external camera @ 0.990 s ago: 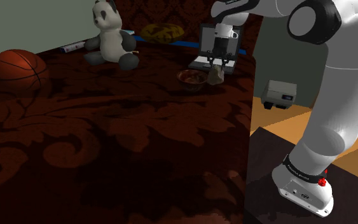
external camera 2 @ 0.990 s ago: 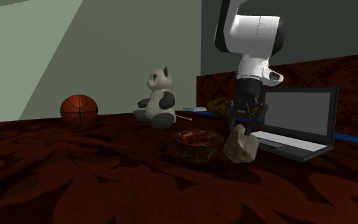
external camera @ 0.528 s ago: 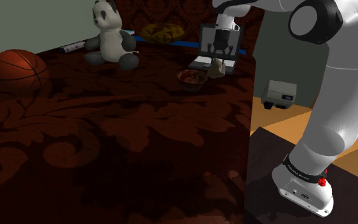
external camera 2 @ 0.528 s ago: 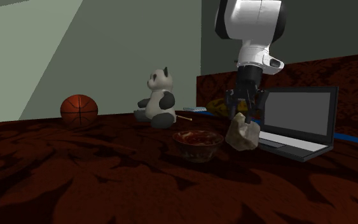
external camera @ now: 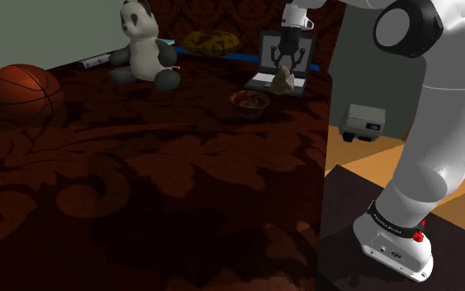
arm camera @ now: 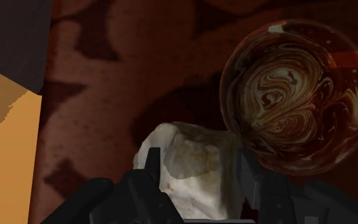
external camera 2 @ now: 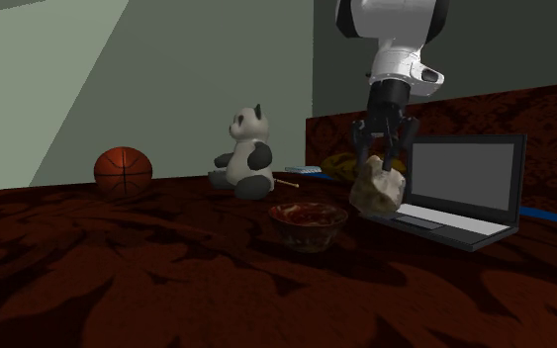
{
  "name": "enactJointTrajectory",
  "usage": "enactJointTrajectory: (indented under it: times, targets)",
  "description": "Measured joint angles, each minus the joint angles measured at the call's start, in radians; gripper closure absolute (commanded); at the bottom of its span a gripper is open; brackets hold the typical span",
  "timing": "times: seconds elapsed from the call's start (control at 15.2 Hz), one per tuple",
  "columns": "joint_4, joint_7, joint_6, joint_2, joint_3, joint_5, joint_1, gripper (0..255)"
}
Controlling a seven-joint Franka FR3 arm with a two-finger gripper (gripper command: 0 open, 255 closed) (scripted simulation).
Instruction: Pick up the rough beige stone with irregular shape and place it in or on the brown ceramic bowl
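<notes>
Dark red patterned tabletop (external camera: 139,165) below, black fingers (arm camera: 250,184) clamped on the pale beige stone (external camera 2: 377,191), stone up in the air, just beside the brown swirled bowl (external camera 2: 309,222) and higher than its rim, open laptop (external camera 2: 464,188) behind, panda toy (external camera 2: 246,153) farther off

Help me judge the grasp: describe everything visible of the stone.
The stone is a lumpy, irregular chunk, pale beige with brownish patches and a rough look. The claw clasps its upper part, one finger on each side, so it hangs in the air, touching nothing else. It is beside and higher than the bowl, not over its middle, and near the laptop.
</notes>
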Motion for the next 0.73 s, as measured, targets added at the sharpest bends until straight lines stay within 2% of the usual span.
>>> enactJointTrajectory:
  times: [0.46, 0.73]
  targets:
    - [0.068, 0.129, -0.005, 0.037, 0.047, 0.019, 0.076, 255]
    - [0.15, 0.213, -0.025, 0.081, 0.076, 0.032, 0.122, 255]
